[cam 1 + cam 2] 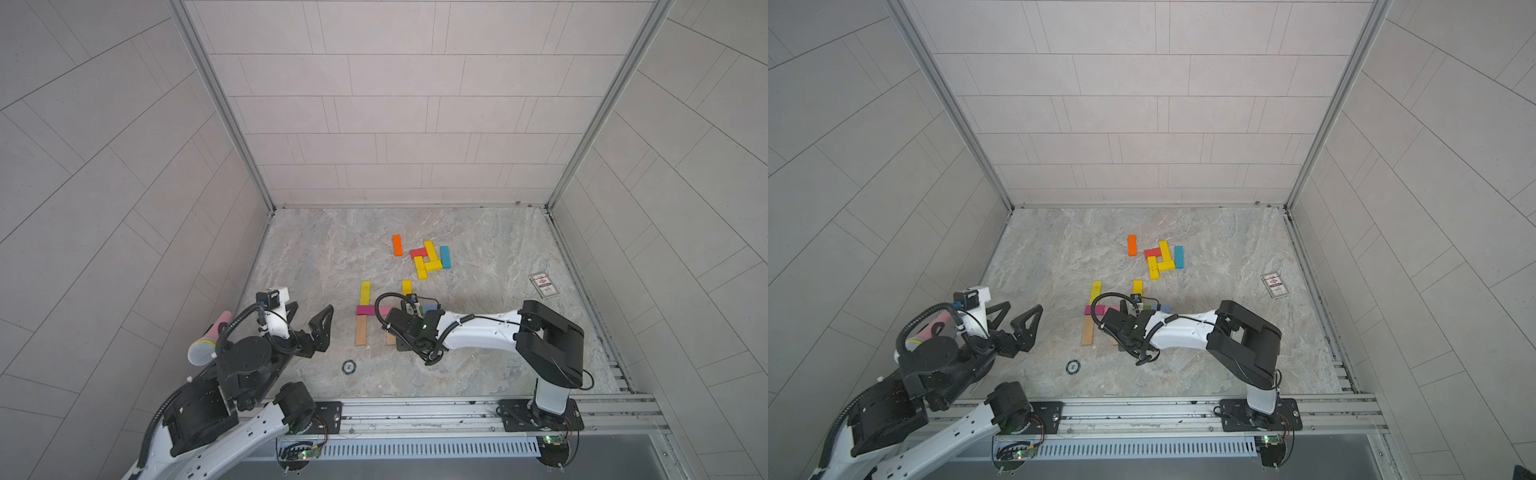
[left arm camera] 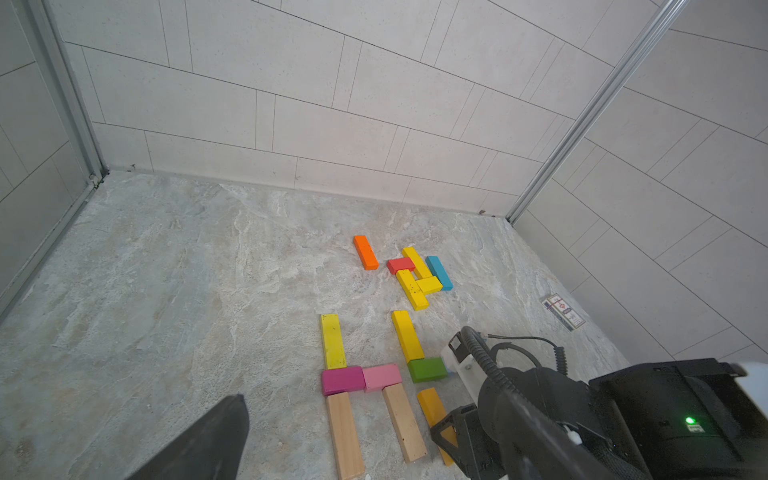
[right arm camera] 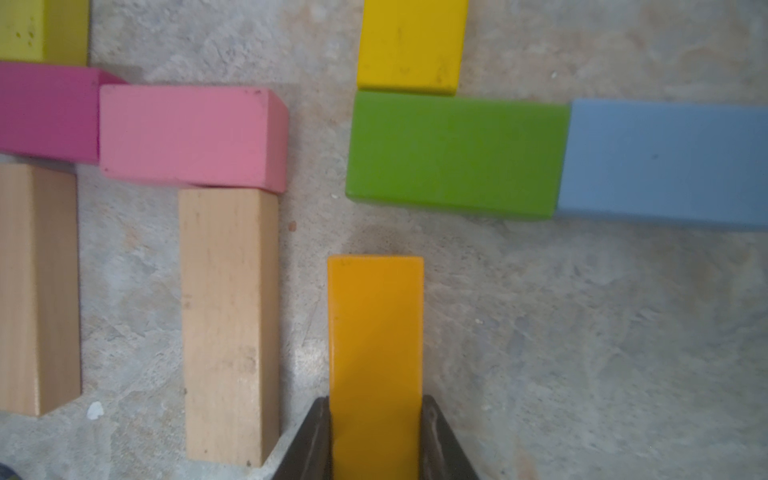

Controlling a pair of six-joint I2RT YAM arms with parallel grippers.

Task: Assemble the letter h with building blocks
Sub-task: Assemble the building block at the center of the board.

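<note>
- Tiled walls close in a marbled tabletop (image 1: 316, 249) on three sides; the building blocks lie on it in two groups.
- Right gripper (image 3: 375, 415): closed on an amber block (image 3: 375, 316), jaws pressing its two long sides near one end. The rest of the bar projects ahead of the tips.
- Just ahead of that free end, with a gap between, lies a green block (image 3: 455, 153). It is butted end to end with a blue block (image 3: 665, 162), and a yellow block (image 3: 409, 41) touches its far side.
- Beside the right gripper, across a strip of bare surface, is a second figure. A pink block (image 3: 191, 137) and a magenta block (image 3: 45, 112) form its crossbar, with two plain wood bars (image 3: 228, 324) below it.
- Well beyond the right gripper, a spare cluster (image 1: 428, 259) of orange, red, yellow and teal blocks lies untouched.
- Left gripper (image 1: 312, 309): jaws spread wide and empty, well clear of the blocks.
- Whether the amber block rests on the tabletop or hangs just above it cannot be told.
- Handling, as judged: a light, rigid painted wooden bar, not fragile. The smooth paint may slip, and a hold this near the end could let it pivot. A grip across the narrow width, nearer the middle, would be steadier.
- Risk, as judged: neighbouring blocks sit loose, so a nudge on approach would shift them.
</note>
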